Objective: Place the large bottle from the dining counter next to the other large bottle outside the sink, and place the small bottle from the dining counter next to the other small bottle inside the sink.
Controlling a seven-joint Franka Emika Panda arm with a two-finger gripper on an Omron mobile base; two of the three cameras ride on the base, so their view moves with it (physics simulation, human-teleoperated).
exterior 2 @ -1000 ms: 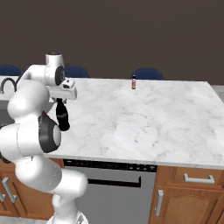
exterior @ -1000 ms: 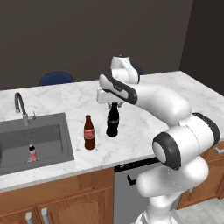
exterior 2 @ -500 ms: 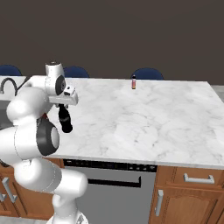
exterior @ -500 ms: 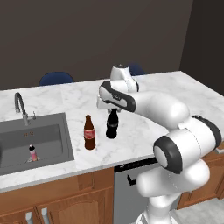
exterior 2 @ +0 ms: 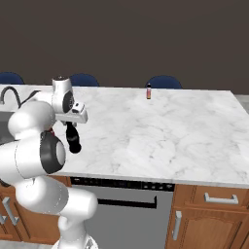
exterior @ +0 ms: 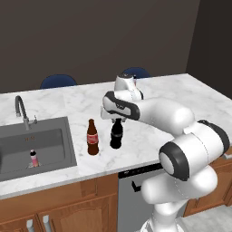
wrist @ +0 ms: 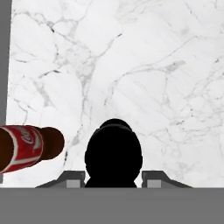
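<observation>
I am gripping the neck of the black bottle [exterior: 116, 135] with my gripper [exterior: 117, 120], the bottle standing upright on the counter [exterior: 181, 97] just beside the brown bottle [exterior: 92, 137]. Farther off, the small pink bottle [exterior 2: 149, 91] is standing at the counter's far edge.

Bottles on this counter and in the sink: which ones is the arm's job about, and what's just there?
Job: black bottle in the gripper; brown bottle beside it; small bottle on the counter; small bottle in the sink.
Just there: tap, stools.
</observation>
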